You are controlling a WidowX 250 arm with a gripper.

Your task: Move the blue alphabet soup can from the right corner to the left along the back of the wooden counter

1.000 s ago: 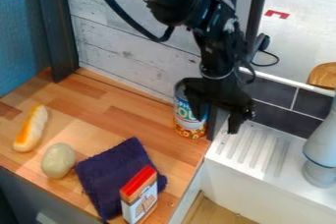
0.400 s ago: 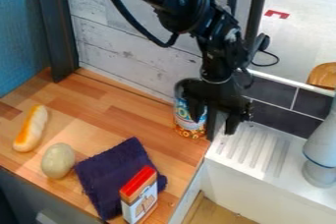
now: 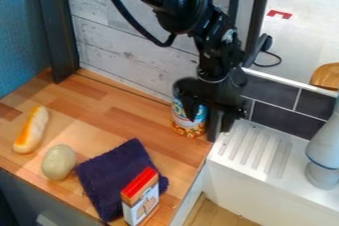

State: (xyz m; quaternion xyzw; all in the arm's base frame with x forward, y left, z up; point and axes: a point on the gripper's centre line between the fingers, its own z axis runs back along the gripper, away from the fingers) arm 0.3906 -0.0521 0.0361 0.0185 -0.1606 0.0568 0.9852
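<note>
Wall (image 3: 119,46): weathered whitish planks, behind and left of the gripper (image 3: 210,120).
Post (image 3: 59,31): upright, dark, well to its left.
Panel (image 3: 23,41): blue, textured, farther left.
Countertop (image 3: 126,113): wood, mixed brown strips, below and left of it.
Tiles (image 3: 275,91): dark grey, pale joints, just to its right.
Ledge (image 3: 291,165): white, ribbed, lower right of it.
Floor (image 3: 305,36): pale, with red mark (image 3: 280,13), upper right, beyond.

A wide lane by the wall
Bare countertop (image 3: 126,108) runs along the plank wall (image 3: 119,54) from the bread (image 3: 31,129) to the can (image 3: 185,126), which blocks that end; nearer me, the red-topped box (image 3: 141,200) sticks up.
</note>
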